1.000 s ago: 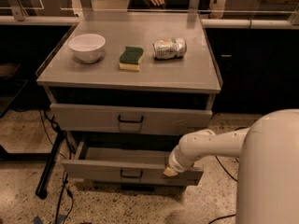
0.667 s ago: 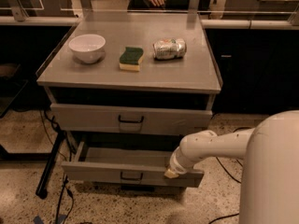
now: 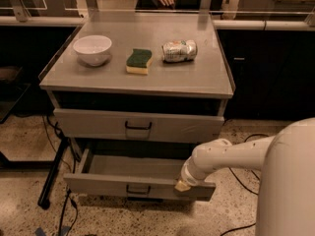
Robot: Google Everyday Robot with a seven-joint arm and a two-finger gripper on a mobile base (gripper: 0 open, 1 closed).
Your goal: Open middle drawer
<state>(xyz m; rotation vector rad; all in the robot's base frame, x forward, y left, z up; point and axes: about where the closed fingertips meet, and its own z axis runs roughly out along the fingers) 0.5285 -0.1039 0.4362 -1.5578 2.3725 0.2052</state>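
**Camera view: stock of one grey cabinet, middle drawer standing open**

Item 1. We list the middle drawer (image 3: 98,183), a wide, shallow grey metal drawer. It is the lower of the two fronts we can see. It stands part-way out of the cabinet, its bare grey inside showing behind the front. A small black handle (image 3: 138,190) sits at the centre of the front.

Item 2. We find the gripper (image 3: 183,185) low at the right, its pale tip against the top edge of the middle drawer's front, right of the handle. The gripper is shut; we cannot tell whether it holds the edge. The white arm (image 3: 231,154) runs from it up and rightward to the robot's white body (image 3: 290,181), which fills the lower right corner.

Item 3. Upper drawer (image 3: 187,128): a grey front with its own black handle, closed, directly above the open one. A dark gap lies between it and the cabinet top.

Item 4. Cabinet top (image 3: 147,85), flat and grey. We count three things on it, left to right and apart from one another: a white bowl (image 3: 92,49), upright; a green and yellow sponge (image 3: 139,61), lying flat; a crushed can (image 3: 179,50), on its side.

Item 5. Speckled floor (image 3: 24,181), with dark cables (image 3: 64,215) at the cabinet's left foot.
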